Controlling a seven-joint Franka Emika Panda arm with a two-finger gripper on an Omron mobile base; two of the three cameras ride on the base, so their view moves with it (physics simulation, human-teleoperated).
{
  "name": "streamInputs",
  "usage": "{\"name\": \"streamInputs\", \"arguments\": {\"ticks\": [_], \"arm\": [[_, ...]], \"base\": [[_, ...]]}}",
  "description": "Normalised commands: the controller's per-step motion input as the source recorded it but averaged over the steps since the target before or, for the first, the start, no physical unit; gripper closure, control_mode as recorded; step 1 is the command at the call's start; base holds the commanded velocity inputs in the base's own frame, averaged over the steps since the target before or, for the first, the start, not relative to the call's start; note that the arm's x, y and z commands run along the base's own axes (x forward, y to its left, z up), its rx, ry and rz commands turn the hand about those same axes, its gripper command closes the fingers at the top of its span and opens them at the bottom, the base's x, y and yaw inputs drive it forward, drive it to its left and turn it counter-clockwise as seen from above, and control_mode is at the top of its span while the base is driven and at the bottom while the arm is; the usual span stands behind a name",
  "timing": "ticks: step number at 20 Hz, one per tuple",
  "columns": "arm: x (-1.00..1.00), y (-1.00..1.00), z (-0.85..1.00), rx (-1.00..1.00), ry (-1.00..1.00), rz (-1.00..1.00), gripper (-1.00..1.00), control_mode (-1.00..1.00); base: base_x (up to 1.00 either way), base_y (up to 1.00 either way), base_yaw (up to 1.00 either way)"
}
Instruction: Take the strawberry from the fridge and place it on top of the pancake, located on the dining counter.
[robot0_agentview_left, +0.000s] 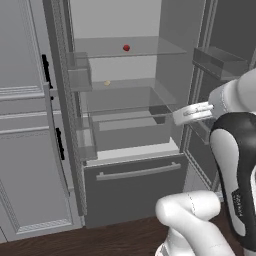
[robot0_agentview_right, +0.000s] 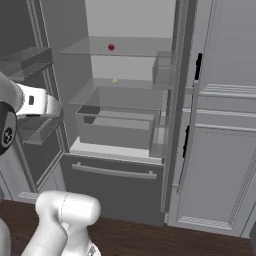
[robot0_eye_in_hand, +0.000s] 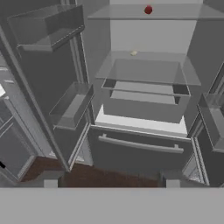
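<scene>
The fridge (robot0_agentview_left: 135, 192) (robot0_agentview_right: 115, 192) (robot0_eye_in_hand: 140, 159) stands with both upper doors swung open, showing a pale interior with glass shelves. The strawberry (robot0_agentview_left: 126, 48) (robot0_agentview_right: 111, 47) (robot0_eye_in_hand: 148, 9), tiny and red, lies on the top glass shelf toward the front. My gripper (robot0_eye_in_hand: 111, 183) faces the interior from outside, well below and in front of the strawberry. Its two grey fingertips (robot0_eye_in_hand: 50, 183) stand wide apart with nothing between them, so it is open. The arm's white hand (robot0_agentview_left: 192, 112) (robot0_agentview_right: 42, 105) hangs in front of the middle shelves. The pancake and the dining counter are out of view.
A small pale yellowish item (robot0_agentview_left: 107, 83) (robot0_agentview_right: 114, 80) (robot0_eye_in_hand: 134, 53) lies on the second shelf. Below it sits a clear crisper drawer (robot0_agentview_left: 130, 131). Door bins (robot0_eye_in_hand: 48, 26) (robot0_agentview_left: 220, 60) jut out on the open doors. Grey panelled cabinets (robot0_agentview_left: 25, 150) (robot0_agentview_right: 220, 150) flank the fridge over a dark wood floor.
</scene>
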Motion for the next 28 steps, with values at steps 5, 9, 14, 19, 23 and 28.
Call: {"name": "streamInputs", "arguments": {"ticks": [5, 9, 14, 19, 23, 28], "arm": [[-0.42, -0.34, 0.00, -0.02, -0.22, -0.14, -1.00, -1.00], [-0.20, 0.01, 0.01, 0.00, -0.14, -0.25, -1.00, -1.00], [-0.18, -0.12, 0.20, 0.15, 0.00, -0.11, -1.00, -1.00], [-0.13, 0.00, 0.01, 0.14, -0.03, 0.00, -1.00, -1.00], [0.00, 0.00, 0.00, 0.00, 0.00, 0.00, -1.00, 1.00], [0.00, 0.00, 0.00, 0.00, 0.00, 0.00, -1.00, 1.00]], "base": [[0.00, 0.00, 0.00], [0.00, 0.00, 0.00], [0.00, 0.00, 0.00], [0.00, 0.00, 0.00], [0.35, 0.06, 0.00], [0.75, 0.07, 0.00]]}}
